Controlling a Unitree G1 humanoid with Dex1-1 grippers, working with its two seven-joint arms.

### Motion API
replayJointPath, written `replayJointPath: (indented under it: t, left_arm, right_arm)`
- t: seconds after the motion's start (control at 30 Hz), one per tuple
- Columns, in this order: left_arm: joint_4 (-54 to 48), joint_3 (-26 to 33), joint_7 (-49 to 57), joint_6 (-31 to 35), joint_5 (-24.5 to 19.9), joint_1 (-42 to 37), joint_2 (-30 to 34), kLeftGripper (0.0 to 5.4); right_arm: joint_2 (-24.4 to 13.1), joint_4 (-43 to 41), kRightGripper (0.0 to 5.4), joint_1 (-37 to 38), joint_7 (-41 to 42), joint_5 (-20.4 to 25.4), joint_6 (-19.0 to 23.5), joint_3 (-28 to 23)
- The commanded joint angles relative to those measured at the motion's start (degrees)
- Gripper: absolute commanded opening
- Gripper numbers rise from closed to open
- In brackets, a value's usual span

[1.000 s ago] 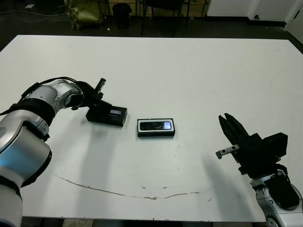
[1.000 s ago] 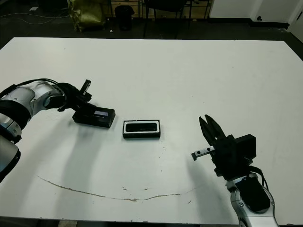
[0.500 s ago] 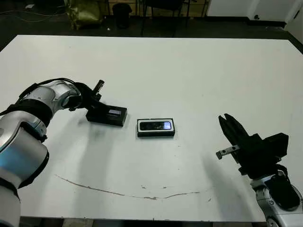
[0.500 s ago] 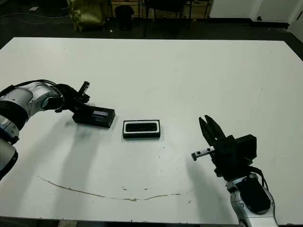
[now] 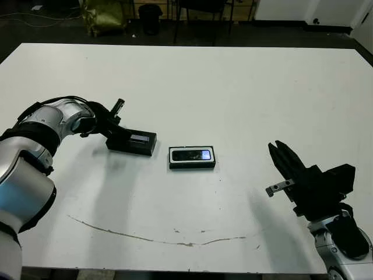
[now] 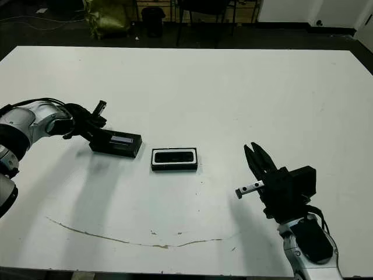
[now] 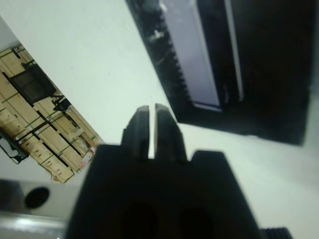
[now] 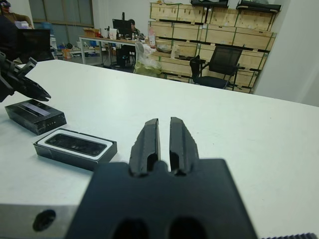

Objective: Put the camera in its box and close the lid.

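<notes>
- So the camera (image 5: 192, 155) already sits inside the box (image 5: 192, 165), roughly mid-tabletop and a bit toward the left edge. You can see the bluish glint on its face and the white lining around it.
- That means the first half looks done, and the step in hand is the lid (image 5: 132, 142).
- The lid lies flat on the table just left of the box, pale stripe facing up, with a small gap between the two. It's not on the box yet.
- The left gripper (image 5: 116, 111) is at the lid's far-left end, right up against it or nearly so. In the left wrist view its fingers (image 7: 141, 125) are pressed together with only a sliver between them, and nothing is pinched.
- The right gripper (image 6: 256, 158) hangs well apart from everything, over the near-right part of the table. Its fingers (image 8: 148, 139) are also closed together and empty, so it seems to be sitting this one out.
- My guess for the next move: the left fingers have to spread, get around an edge of the lid and clamp it.
- After that, lift it, carry it right, line it up square over the box and press it down.
- The helpful bit is probably that the lid is about as tall as the box, so there are edges to grab.
</notes>
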Motion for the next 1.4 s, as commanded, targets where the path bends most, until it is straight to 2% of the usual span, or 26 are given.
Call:
replayJointPath:
  t: [0.03,0.4,0.7,0.87,0.97,1.07,1.23,1.4]
  left_arm:
    - [-1.29,0.49,-1.37,-1.67,-0.79,2.26,1.37,0.0]
    - [-5.4,1.56,-5.59,-3.85,-2.89,4.48,2.43,0.0]
    - [-10.96,1.98,-10.03,-5.56,-4.16,7.05,4.49,0.0]
    - [-14.31,2.61,-15.46,-2.89,-4.94,8.35,5.61,0.0]
    - [-17.66,3.15,-20.58,-0.77,-5.9,9.22,6.51,0.0]
    - [-19.79,3.96,-24.5,-0.09,-7.2,9.98,7.19,0.0]
    - [-24.55,5.23,-27.55,0.42,-8.35,11.72,8.77,0.0]
    - [-28.96,7.6,-32.52,4.13,-11.38,14.04,9.14,0.0]
  right_arm:
    - [-0.7,0.45,0.02,0.34,0.07,-0.34,0.77,-0.02]
    - [-0.56,0.09,0.02,0.53,0.15,-0.27,0.58,0.13]
    - [-0.58,-0.88,0.02,0.86,-0.24,-0.25,2.14,0.11]
    - [-0.28,0.16,0.02,1.06,0.5,0.56,0.72,-0.19]
    - [-0.38,-0.52,0.02,1.21,0.07,0.3,1.72,-0.14]
    - [-0.35,0.59,0.02,1.02,0.71,0.22,0.14,-0.09]
    - [-0.26,0.27,0.02,1.18,0.56,0.27,0.42,0.02]
    - [-0.35,0.59,0.02,1.22,0.53,-0.38,-0.6,0.09]
